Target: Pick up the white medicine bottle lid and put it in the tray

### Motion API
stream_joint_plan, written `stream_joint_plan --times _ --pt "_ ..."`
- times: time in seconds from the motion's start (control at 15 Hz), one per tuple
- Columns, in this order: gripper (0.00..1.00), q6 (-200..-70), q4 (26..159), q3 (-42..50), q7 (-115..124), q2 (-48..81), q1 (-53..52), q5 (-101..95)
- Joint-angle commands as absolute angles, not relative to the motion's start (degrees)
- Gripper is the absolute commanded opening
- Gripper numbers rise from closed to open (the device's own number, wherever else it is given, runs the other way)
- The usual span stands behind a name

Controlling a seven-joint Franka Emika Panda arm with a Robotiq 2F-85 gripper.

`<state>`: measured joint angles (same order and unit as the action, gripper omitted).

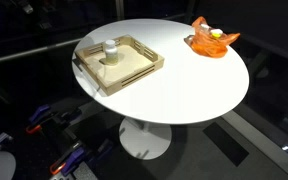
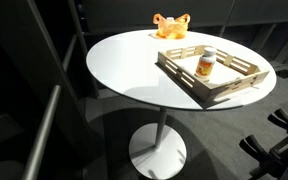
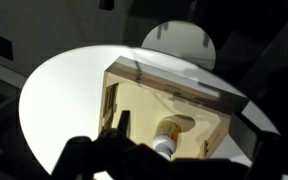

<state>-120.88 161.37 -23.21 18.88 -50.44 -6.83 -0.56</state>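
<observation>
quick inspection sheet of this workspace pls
surface: round white table on a pedestal, mostly bare
tray: light wooden tray near the table edge, with a small bottle upright inside it
lid: no loose white lid seen; the bottle's top looks pale, cannot tell if that is the cap
clutter: orange crinkled bag apart from the tray, near the far edge
gripper: dark gripper low in the wrist view, off to the side of the tray; jaws too dark to judge
cables: nothing seen
surroundings: dark room; dim gear on the floor by the table base, not identifiable
</observation>
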Motion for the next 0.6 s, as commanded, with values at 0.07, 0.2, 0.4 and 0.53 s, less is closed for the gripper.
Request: stream_joint_plan --times 0.07,0.2,0.4,0.53 --pt "1.0 -120.7 161.4 -22.2 19.7 -49.8 -7.8 -1.6" --pt "1.0 -120.7 161.4 -22.2 19.7 -49.6 -7.9 -1.6" --pt "1.0 -120.3 160.0 -21.8 19.2 -48.7 -7.2 -2.0" --pt "1.0 -119.6 158.2 -21.5 18.8 -47.8 -6.5 -2.7"
